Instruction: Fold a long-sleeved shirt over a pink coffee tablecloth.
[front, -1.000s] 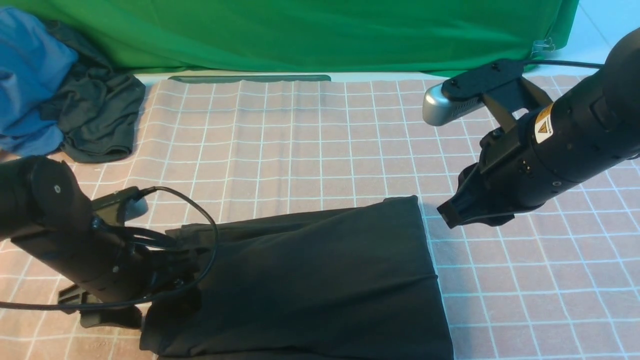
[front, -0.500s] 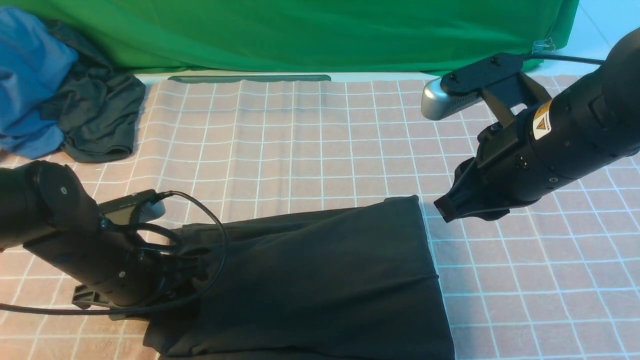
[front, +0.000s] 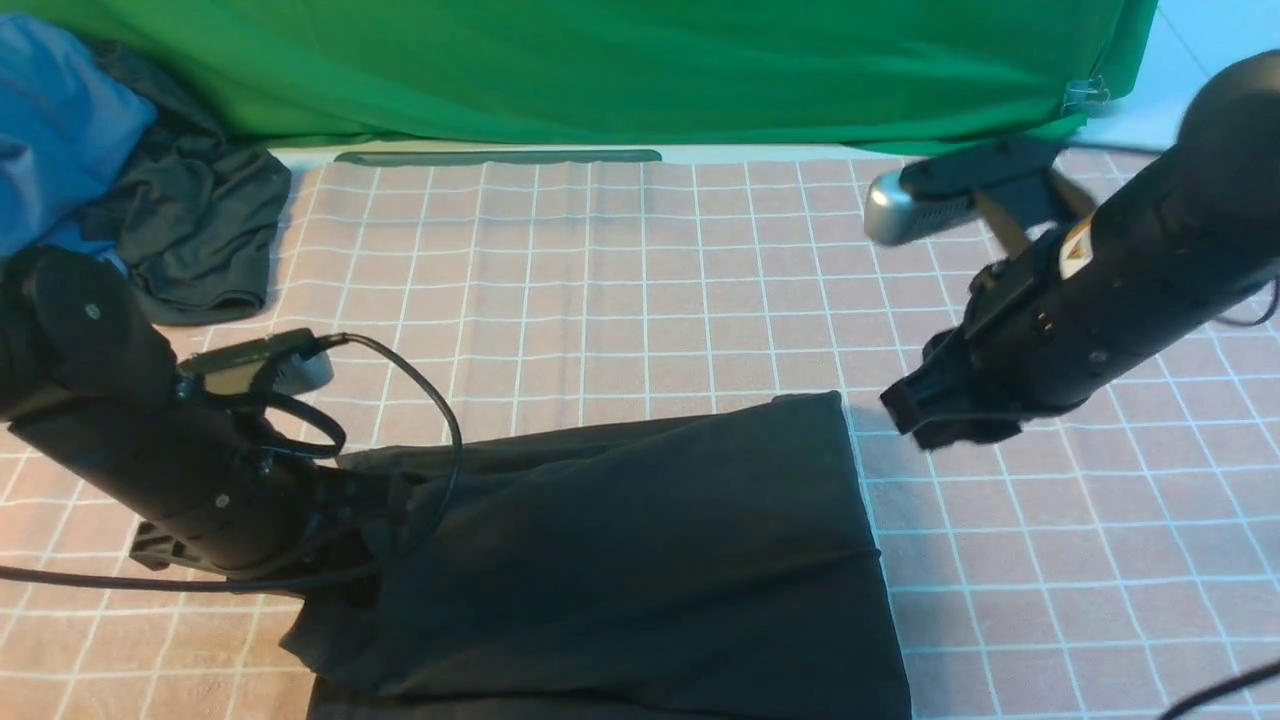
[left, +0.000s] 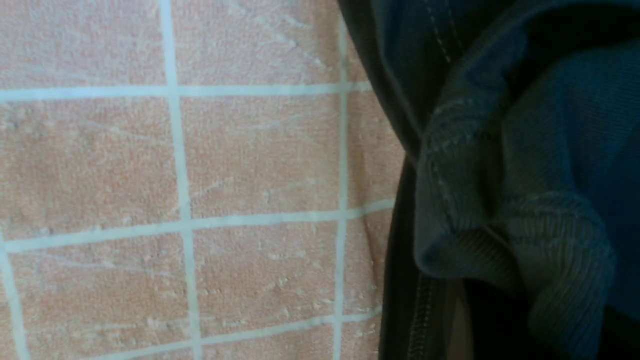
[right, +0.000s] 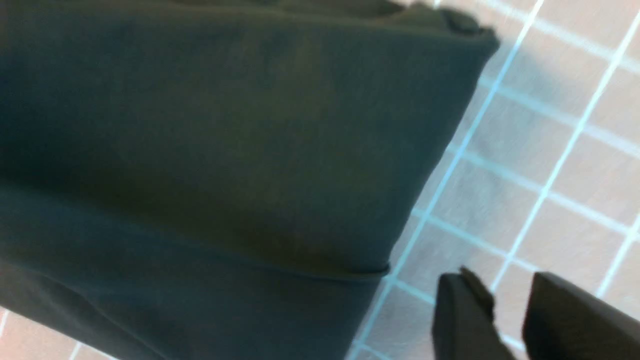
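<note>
Two pincers: left (front: 385, 500) pinching shirt (front: 640, 560) edge, right (right: 492, 312) parted

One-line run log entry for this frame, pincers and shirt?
left pincer: at shirt left edge, grip hidden | right pincer: open, empty, above tablecloth beside shirt's right edge | shirt: partly folded

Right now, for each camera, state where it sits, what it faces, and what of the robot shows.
Front view: between the arms, facing forward over the pink tablecloth; both arms show.
Left wrist view: on the left arm, close over the black shirt edge; no gripper visible.
Right wrist view: on the right arm, facing the shirt's corner; right gripper fingertips show.
Shared: shirt and tablecloth in all.
</note>
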